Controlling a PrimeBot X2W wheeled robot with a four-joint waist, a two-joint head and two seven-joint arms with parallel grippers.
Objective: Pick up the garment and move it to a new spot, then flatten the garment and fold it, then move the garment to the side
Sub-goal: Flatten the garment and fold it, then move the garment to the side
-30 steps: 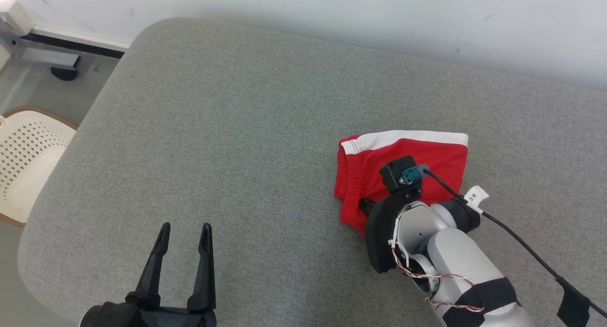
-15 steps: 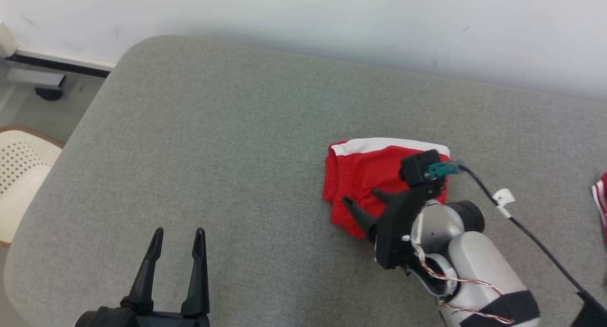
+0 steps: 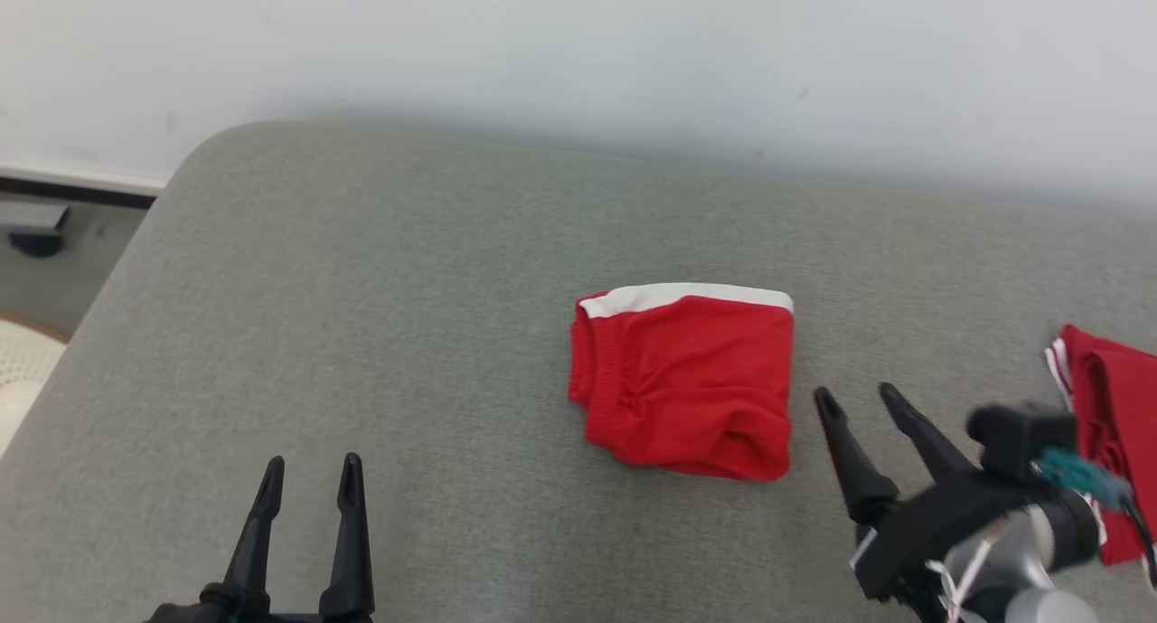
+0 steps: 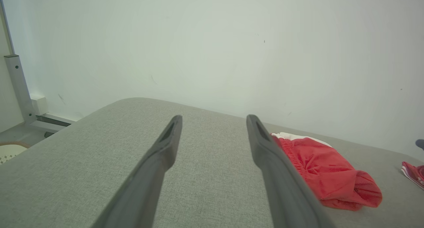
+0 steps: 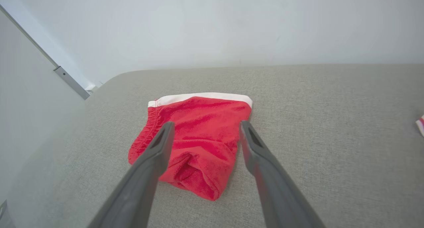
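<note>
The red shorts [image 3: 685, 383] lie folded into a compact rectangle near the middle of the grey upholstered cushion [image 3: 407, 316]. A white band [image 3: 687, 296] runs along their far edge, the gathered elastic waist [image 3: 586, 361] faces the robot's left, and the near edge ends in a soft rolled fold. Just to their right, apart from the cloth, the right gripper [image 3: 856, 395] hangs with its two dark fingers spread wide and nothing between them. Its wrist view looks down those fingers, which frame the near part of the shorts. A teal connector [image 3: 1076, 474] sits on the small black camera block behind that gripper. Well to the left, at the near edge of the cushion, the left gripper [image 3: 312, 465] is likewise spread wide and empty, fingers pointing towards the white wall [image 3: 578, 53]. A second red garment [image 3: 1110, 406] with white striped trim lies at the cushion's right edge. A pale basket [image 3: 18, 370] stands on the floor at the far left.
</note>
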